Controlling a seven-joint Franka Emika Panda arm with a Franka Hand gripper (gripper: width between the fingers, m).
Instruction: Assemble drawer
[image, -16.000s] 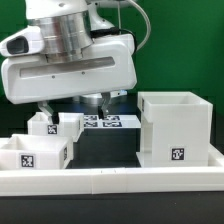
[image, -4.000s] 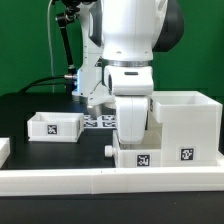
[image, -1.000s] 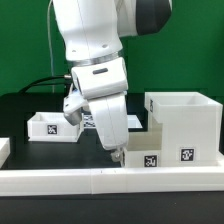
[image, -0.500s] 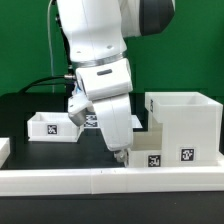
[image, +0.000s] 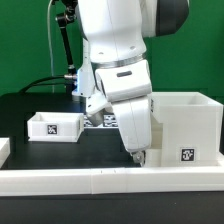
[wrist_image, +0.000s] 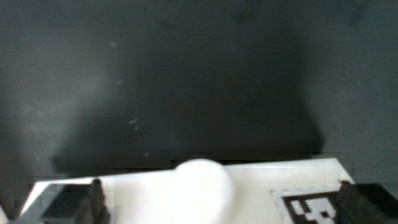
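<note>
The tall white cube housing (image: 185, 122) stands at the exterior view's right with a tag on its front. One knobbed tray (image: 54, 125) lies at the left. My gripper (image: 138, 156) is tilted down right against the housing's left side and the second tray is pushed almost all the way into the housing. In the wrist view the gripper (wrist_image: 214, 205) has its dark fingers (wrist_image: 64, 201) wide apart. Between them lies that tray's white face (wrist_image: 267, 182) with its round knob (wrist_image: 201, 183) and a tag (wrist_image: 331, 208). I see no grip on it.
The long low white rail (image: 100, 180) runs along the front, just below the gripper. The marker board (image: 100, 121) lies behind the arm between the left tray and the housing. The table top is black (wrist_image: 196, 70).
The arm has swung to the exterior view's right. The second tray, seen beside the housing half a second ago, has gone right with it and is now mostly hidden in the housing.
</note>
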